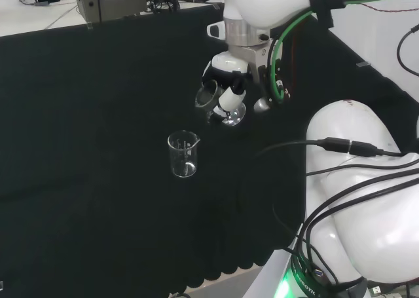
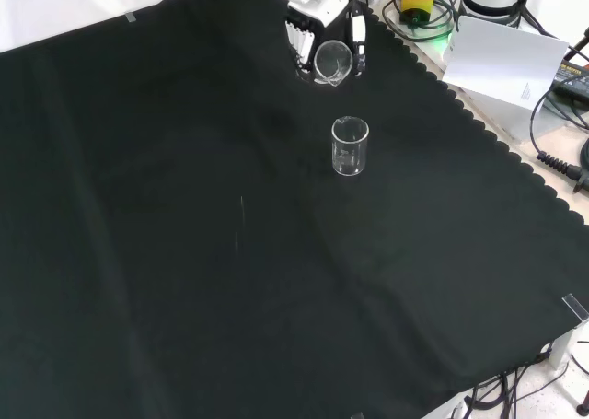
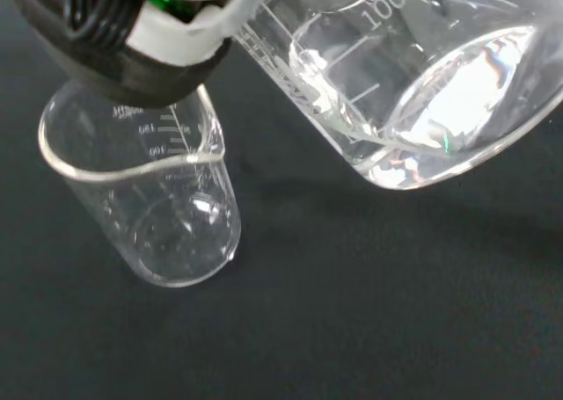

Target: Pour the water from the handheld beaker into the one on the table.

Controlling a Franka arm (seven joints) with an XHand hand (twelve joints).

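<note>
Above the black cloth (image 2: pixel 184 253), the hand (image 1: pixel 226 82) tilts a beaker (image 1: pixel 219 105), fingers (image 2: pixel 296 40) curled round it.

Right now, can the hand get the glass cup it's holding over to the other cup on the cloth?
Probably yes. The hand holds the tilted beaker up off the black cloth, and the standing beaker sits close by with nothing between them in the head or front view.
</note>
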